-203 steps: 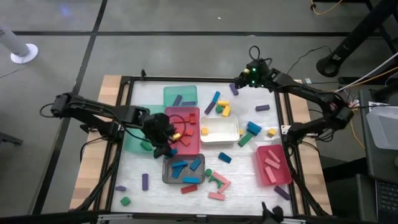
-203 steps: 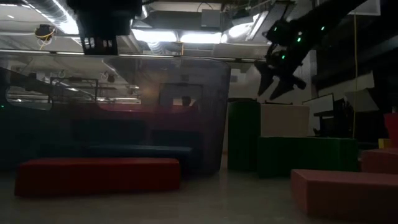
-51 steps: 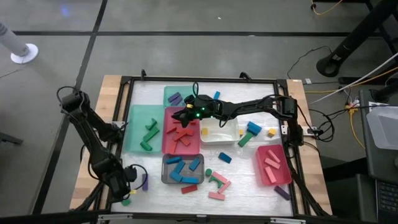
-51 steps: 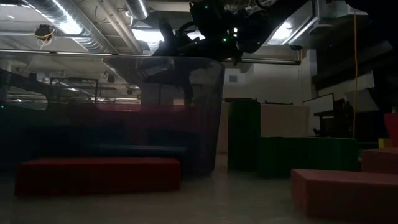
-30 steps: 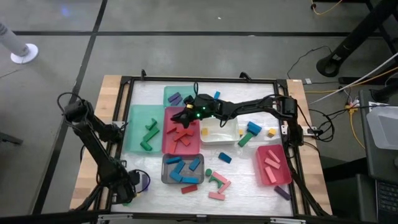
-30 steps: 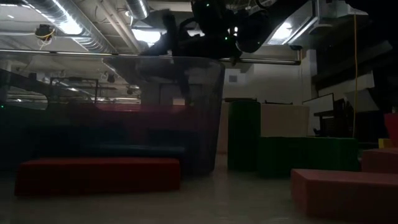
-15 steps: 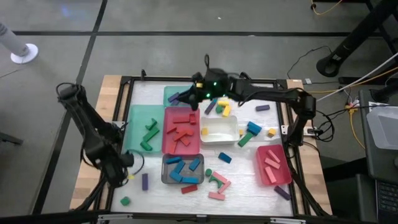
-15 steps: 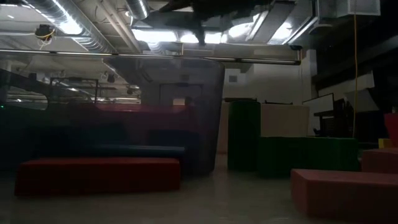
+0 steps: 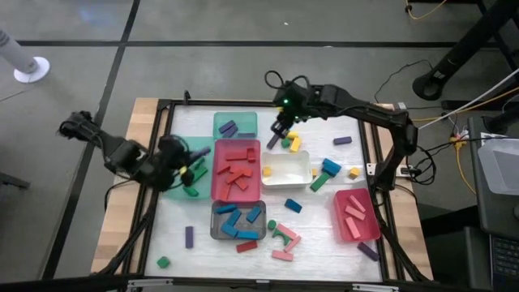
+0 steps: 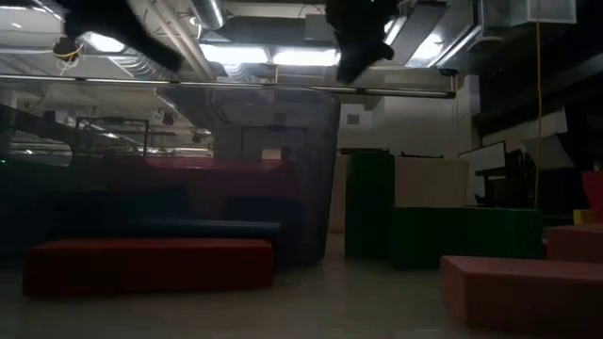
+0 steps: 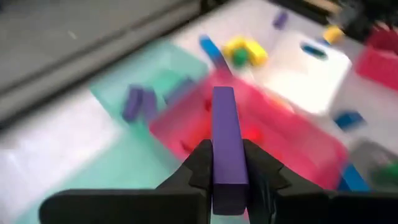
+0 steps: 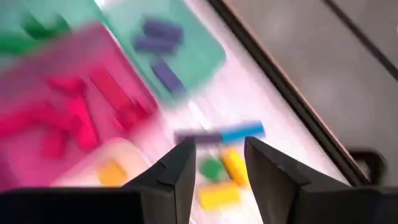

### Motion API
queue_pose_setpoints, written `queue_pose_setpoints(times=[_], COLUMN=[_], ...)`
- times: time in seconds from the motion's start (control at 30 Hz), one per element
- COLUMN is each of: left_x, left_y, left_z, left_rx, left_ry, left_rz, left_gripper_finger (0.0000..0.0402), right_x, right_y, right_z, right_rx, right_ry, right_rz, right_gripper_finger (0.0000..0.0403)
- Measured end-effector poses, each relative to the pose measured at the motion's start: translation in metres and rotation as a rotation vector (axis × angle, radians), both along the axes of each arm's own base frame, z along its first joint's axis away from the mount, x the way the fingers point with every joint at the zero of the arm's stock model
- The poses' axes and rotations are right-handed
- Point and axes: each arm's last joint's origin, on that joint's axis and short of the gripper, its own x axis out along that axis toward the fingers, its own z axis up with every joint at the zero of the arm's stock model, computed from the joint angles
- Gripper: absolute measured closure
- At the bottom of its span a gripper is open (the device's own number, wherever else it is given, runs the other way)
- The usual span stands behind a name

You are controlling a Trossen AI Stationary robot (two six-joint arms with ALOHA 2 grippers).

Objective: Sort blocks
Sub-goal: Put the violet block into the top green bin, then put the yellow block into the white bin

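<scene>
Nearest the front edge of the tabletop (image 9: 324,255), loose blocks are left: a green cube (image 9: 164,262), a purple bar (image 9: 189,236), a red bar (image 9: 246,246), a cluster of pink and green pieces (image 9: 283,237) and another purple bar (image 9: 368,251) at the right corner. Behind them, the grey tray (image 9: 216,231) holds blue bars and the pink tray (image 9: 355,216) holds pink ones. In the middle row, the large green tray (image 9: 169,186) carries green pieces, the red tray (image 9: 255,191) red ones, and the white tray (image 9: 286,170) a yellow cube, with blue, green and yellow strays just right of it. The left claw (image 11: 227,163) hangs over the large green tray, closed on a purple block (image 11: 223,137) that stands out lengthwise between its fingers, pointing toward the small green tray (image 9: 247,118) at the back, where purple bars already lie. Farthest, the right claw (image 9: 280,130) hovers with its fingers parted and nothing between them over an unsorted knot of purple, blue, yellow and green blocks (image 9: 287,140) beside that tray. By my reading, the sort is well past half done, with roughly a dozen or more strays left.
</scene>
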Motion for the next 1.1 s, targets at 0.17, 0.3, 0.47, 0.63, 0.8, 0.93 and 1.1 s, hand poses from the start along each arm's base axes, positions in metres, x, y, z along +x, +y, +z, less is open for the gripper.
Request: queue_pose_setpoints(times=[0.17, 0.3, 0.47, 0.63, 0.8, 0.93, 1.1], left_x=[0.033, 0.057, 0.080, 0.097, 0.108, 0.113, 0.118], left_y=[0.028, 0.059, 0.101, 0.140, 0.173, 0.187, 0.193], left_z=[0.005, 0.004, -0.011, -0.033, -0.055, -0.072, -0.090], left_rx=[0.167, 0.236, 0.156, 0.037, -0.015, -0.061, -0.139], left_ry=[0.038, 0.097, 0.185, 0.229, 0.248, 0.295, 0.309], left_rz=[0.065, 0.126, 0.074, -0.012, -0.010, 0.009, 0.059], left_gripper_finger=[0.0361, 0.0361, 0.0361, 0.0359, 0.0337, 0.0313, 0.0275], right_x=[-0.011, -0.017, -0.021, -0.019, -0.015, -0.010, -0.004], right_y=[-0.023, -0.041, -0.054, -0.060, -0.061, -0.064, -0.067], right_z=[-0.016, -0.025, -0.041, -0.067, -0.090, -0.101, -0.109], right_rx=[0.077, 0.127, 0.184, 0.211, 0.200, 0.174, 0.137], right_ry=[0.144, 0.200, 0.288, 0.374, 0.393, 0.356, 0.302], right_rz=[0.013, 0.053, 0.118, 0.169, 0.206, 0.207, 0.206], right_gripper_finger=[0.0263, 0.0263, 0.0263, 0.0263, 0.0263, 0.0263, 0.0263])
